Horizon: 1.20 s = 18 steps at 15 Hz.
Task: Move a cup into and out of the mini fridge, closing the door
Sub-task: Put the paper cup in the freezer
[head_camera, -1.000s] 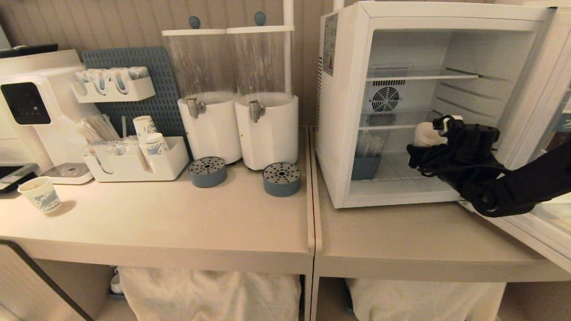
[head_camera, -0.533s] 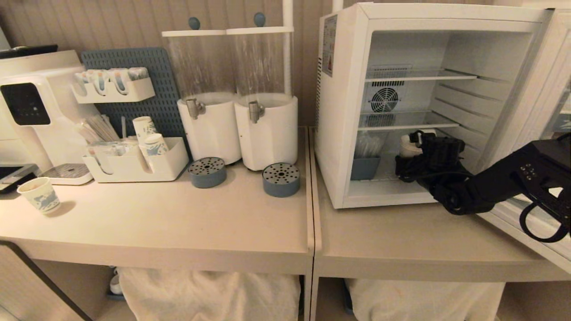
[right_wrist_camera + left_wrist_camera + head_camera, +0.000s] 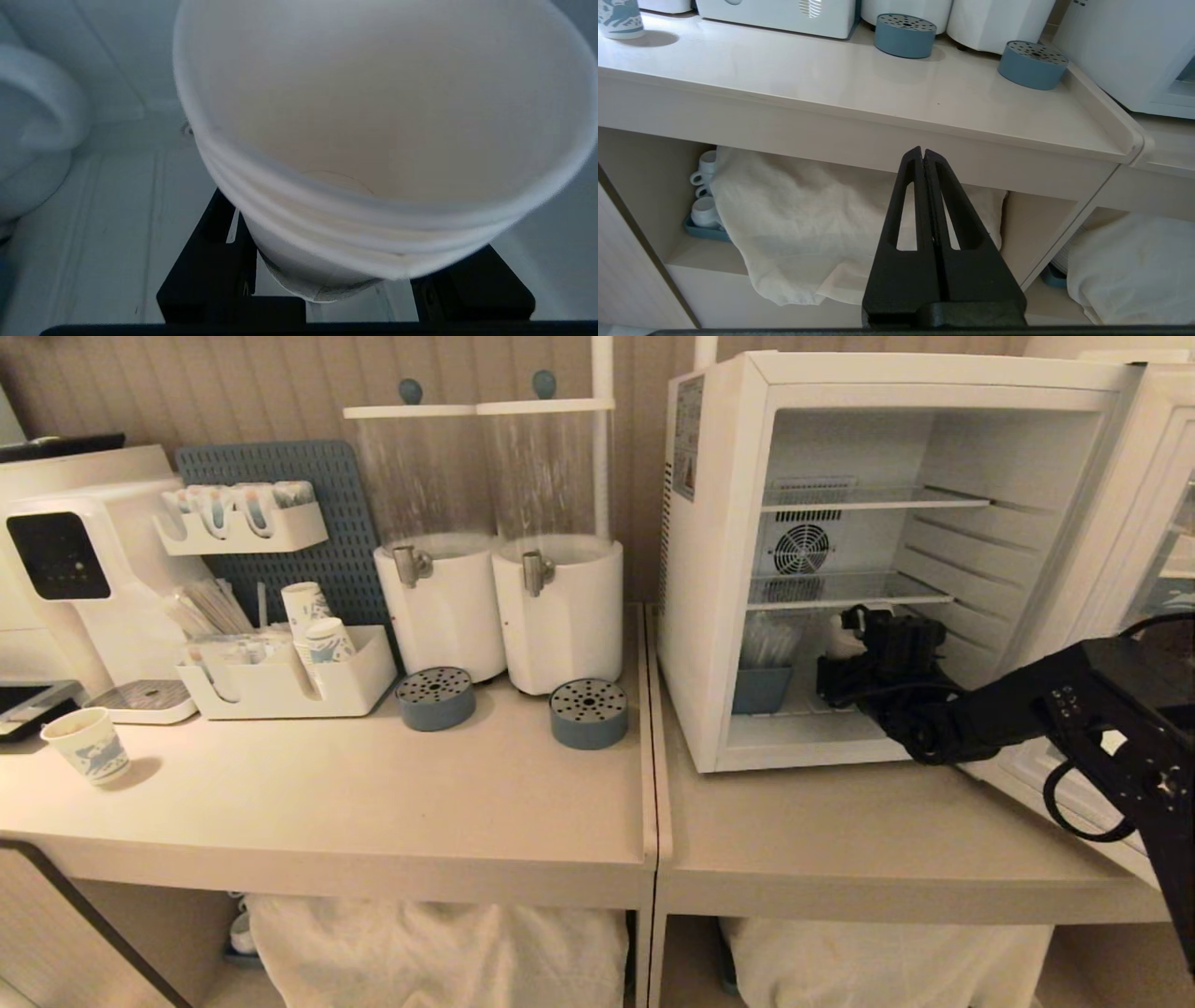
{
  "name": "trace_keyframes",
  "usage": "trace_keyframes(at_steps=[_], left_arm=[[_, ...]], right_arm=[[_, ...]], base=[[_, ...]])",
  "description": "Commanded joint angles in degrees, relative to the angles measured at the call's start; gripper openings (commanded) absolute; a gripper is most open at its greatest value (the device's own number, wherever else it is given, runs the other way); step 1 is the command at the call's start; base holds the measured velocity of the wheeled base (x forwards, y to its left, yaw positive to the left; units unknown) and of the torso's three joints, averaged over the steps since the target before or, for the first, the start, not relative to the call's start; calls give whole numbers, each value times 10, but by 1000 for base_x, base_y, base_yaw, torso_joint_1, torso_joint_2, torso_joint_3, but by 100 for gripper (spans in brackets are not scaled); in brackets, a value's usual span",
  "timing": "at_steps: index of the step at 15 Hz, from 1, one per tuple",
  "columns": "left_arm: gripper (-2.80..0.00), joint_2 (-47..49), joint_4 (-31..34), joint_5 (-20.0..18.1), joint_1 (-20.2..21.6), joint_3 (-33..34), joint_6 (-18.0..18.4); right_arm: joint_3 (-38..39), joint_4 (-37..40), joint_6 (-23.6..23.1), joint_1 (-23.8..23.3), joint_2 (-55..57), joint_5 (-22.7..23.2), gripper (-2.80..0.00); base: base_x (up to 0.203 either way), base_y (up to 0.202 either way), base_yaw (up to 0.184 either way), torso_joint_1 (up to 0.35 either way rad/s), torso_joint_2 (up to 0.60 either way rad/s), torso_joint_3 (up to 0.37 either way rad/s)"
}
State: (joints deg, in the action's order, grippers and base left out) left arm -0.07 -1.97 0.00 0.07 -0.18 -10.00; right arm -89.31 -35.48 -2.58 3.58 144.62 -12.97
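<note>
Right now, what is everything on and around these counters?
mini fridge: one, white, right counter, open.
door: one, pale, swung right.
cup: one, white, in the fridge's lowest compartment, gripped.
dispensers: two, white, clear-topped, back wall.
drip trays: two, blue-grey, before the dispensers.
printed cup: one, blue print, far left.
organiser tray: one, white, holding cups and straws.
cloths: white, under the counters.
right gripper: black, inside the fridge, around the cup.
left gripper: black, shut, below the counter edge.

Matte black right arm [image 3: 1027, 714], looped cable; slotted black left claw [image 3: 923, 156].
</note>
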Motion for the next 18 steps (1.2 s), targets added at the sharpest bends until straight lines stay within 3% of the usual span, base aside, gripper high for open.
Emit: trace_keyframes(at_steps=[1, 2, 3, 7, 15, 16, 18], left_arm=[[-280, 0, 0, 0, 0, 0, -1], [-280, 0, 0, 0, 0, 0, -1], [-280, 0, 0, 0, 0, 0, -1], [-280, 0, 0, 0, 0, 0, 0], [-280, 0, 0, 0, 0, 0, 0], [-280, 0, 0, 0, 0, 0, 0], [-280, 0, 0, 0, 0, 0, 0]], right_arm=[[-22, 20, 7, -3, 26, 0, -280], [-15, 32, 10, -4, 16, 0, -280], [-8, 42, 16, -5, 5, 0, 0], [99, 47, 48, -10, -86, 30, 0], [325, 41, 30, -1, -332, 68, 0], [354, 42, 28, -1, -374, 79, -280], [417, 51, 22, 1, -488, 116, -280]], base=[[0, 0, 0, 0, 0, 0], [0, 0, 0, 0, 0, 0], [0, 0, 0, 0, 0, 0], [0, 0, 0, 0, 0, 0], [0, 0, 0, 0, 0, 0], [0, 0, 0, 0, 0, 0], [0, 0, 0, 0, 0, 0]])
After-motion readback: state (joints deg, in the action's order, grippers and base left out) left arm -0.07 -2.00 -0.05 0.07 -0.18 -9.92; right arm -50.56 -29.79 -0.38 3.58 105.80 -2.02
